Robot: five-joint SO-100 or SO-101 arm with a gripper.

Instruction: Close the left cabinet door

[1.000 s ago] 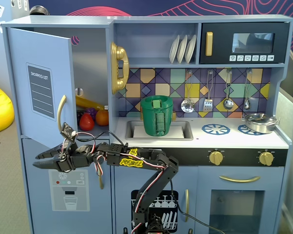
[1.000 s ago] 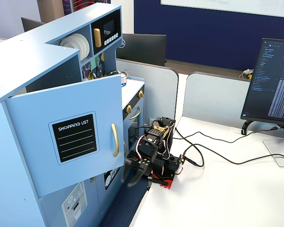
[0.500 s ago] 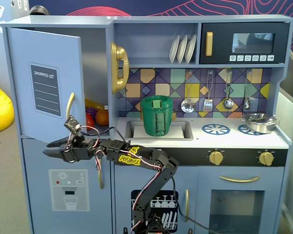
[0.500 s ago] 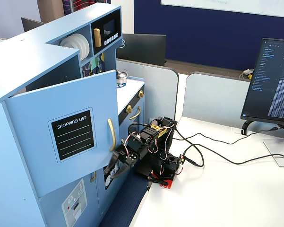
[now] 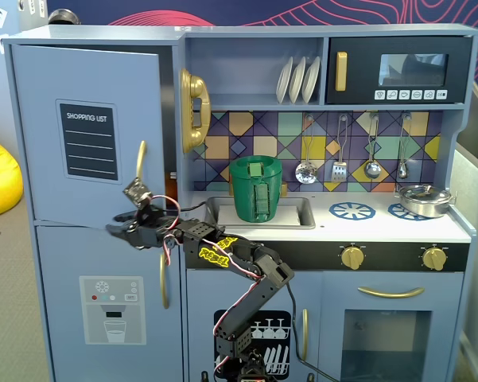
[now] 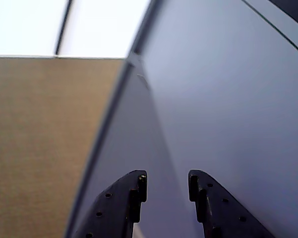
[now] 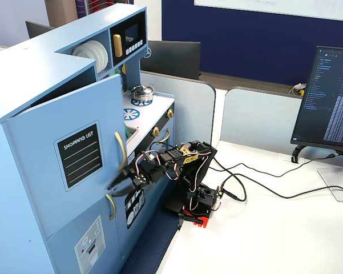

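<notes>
The left cabinet door (image 5: 87,127) is light blue with a black "SHOPPING LIST" panel and a curved gold handle (image 5: 141,163). It stands slightly ajar, with a dark gap along its handle side. It also shows in the other fixed view (image 7: 63,154), swung a little out from the cabinet. My gripper (image 5: 121,225) is open and empty at the door's lower edge, just below the handle, and it also shows from the side (image 7: 115,187). In the wrist view the gripper (image 6: 167,181) points along the blue door face (image 6: 228,99), with nothing between its fingers. I cannot tell if it touches the door.
Below is the light-blue door with a dispenser graphic (image 5: 111,310). A green pot (image 5: 255,189) sits in the sink, a steel pot (image 5: 420,199) on the hob, and the microwave (image 5: 398,70) is at the top right. The arm's base (image 7: 197,200) stands on the white table with cables and a monitor (image 7: 331,97).
</notes>
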